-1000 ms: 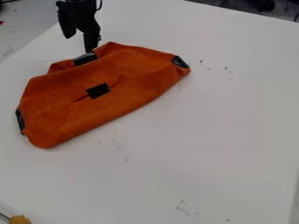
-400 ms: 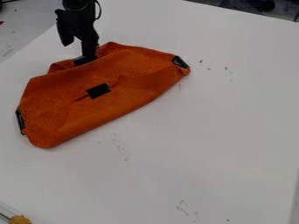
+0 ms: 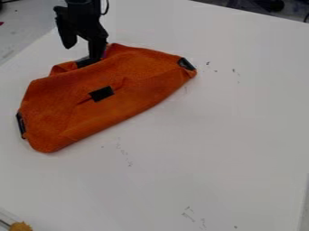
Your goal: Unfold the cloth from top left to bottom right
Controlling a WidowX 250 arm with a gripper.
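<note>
Fingers parted, the tool (image 3: 82, 53) hangs at the upper left, over the far edge of the orange cloth (image 3: 129, 79). Its right-hand finger in the view reaches lower, its end at the dark patch on that edge; whether it touches cannot be told. The other finger stands apart, over the counter (image 3: 229, 135) beyond the cloth. The cloth lies folded and rumpled on the upper left part of the counter, with more dark patches near its middle and at both ends.
</note>
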